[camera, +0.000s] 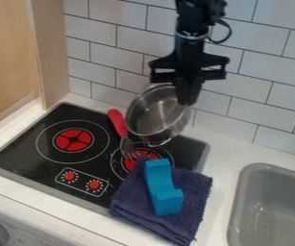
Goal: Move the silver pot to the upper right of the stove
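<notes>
Holding silver pot by its rim, upper right side in view: gripper fingers are together on the metal, no open gap seen. Pot is tilted, mouth toward the camera and a bit left. Position: over the back edge of the stove, right half, toward the back right corner. Can't tell if its low side touches the glass.

Just left of pot: fork with red handle and metal tines. Handle end points to the back, tines point to the front and overlap the right burner.

In front of pot: folded dark blue towel, covering the stove's front right corner, part of that burner, and some of the counter. On the towel: light blue block, curved cutout on one side, long way running front to back.

Left burner has a red centre inside a thin white ring. Control panel with two red dial marks sits near the stove's front edge, between the two burners and that edge.

Grey sink set in counter, right of towel. White tiled wall behind, wooden panel at back left.
</notes>
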You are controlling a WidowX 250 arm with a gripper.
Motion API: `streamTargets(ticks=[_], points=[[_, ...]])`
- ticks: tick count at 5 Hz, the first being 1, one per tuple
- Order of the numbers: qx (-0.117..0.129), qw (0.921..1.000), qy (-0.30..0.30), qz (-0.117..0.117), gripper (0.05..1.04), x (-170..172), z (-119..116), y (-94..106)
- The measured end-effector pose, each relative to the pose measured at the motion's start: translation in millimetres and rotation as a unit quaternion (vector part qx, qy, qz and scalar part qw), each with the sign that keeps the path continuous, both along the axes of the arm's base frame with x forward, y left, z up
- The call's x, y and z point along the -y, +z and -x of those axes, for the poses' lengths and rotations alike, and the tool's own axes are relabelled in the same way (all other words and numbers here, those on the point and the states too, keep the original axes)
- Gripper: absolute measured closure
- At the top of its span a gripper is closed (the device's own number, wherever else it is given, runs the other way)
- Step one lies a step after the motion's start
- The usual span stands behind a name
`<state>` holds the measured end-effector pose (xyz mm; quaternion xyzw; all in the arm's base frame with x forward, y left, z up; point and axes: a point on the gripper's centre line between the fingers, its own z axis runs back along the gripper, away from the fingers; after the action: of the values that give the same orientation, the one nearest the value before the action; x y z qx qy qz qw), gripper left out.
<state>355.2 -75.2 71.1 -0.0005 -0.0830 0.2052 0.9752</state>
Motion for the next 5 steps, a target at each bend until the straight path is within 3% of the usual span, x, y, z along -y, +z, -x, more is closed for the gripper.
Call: streamTargets(ticks=[1,2,3,5], points=[[-0.011,0.999,-0.037,-0.022,1.033,16.4,-5.0,-5.2],[-0.022,0.9951,-0.071,-0.065,1.033,24.7,-2.1,-9.7],[-0.017,0.9911,-0.087,-0.099,1.033,27.9,-0.1,-7.8],[-0.03,0.9874,-0.099,-0.12,1.033,28.2,-0.1,-20.0]])
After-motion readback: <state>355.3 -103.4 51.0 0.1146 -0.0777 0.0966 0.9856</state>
